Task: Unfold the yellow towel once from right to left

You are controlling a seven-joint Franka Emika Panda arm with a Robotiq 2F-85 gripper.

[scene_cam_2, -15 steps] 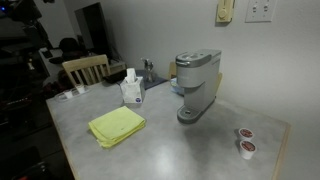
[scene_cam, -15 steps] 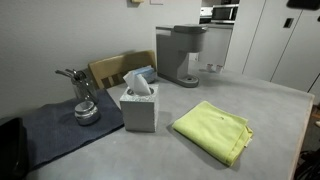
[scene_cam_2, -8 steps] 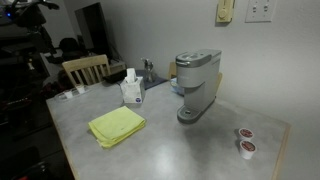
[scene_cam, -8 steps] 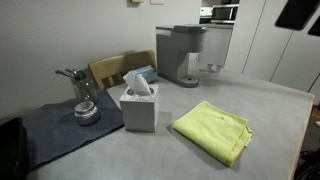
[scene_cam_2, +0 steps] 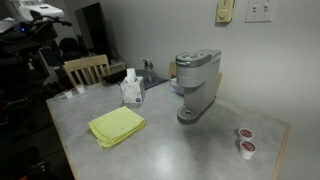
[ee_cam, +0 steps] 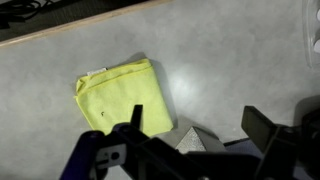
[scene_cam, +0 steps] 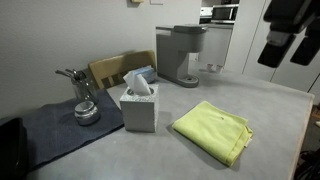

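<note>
- Grey mat (scene_cam: 50, 130) at left end of bench (scene_cam: 280, 110), tissue box (scene_cam: 138, 110) just beside it.
- Folded yellow towel (scene_cam: 213, 128) flat on bench, right of box, apart from it.
- End effector (ee_cam: 195, 135) raised above bench, spread wide, empty, touching nothing.

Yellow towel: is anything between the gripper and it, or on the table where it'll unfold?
Nothing visible. The gripper hangs high above the table, with only air down to the yellow towel. The tissue box is its nearest neighbour, standing apart from it; bare tabletop surrounds the towel.
</note>
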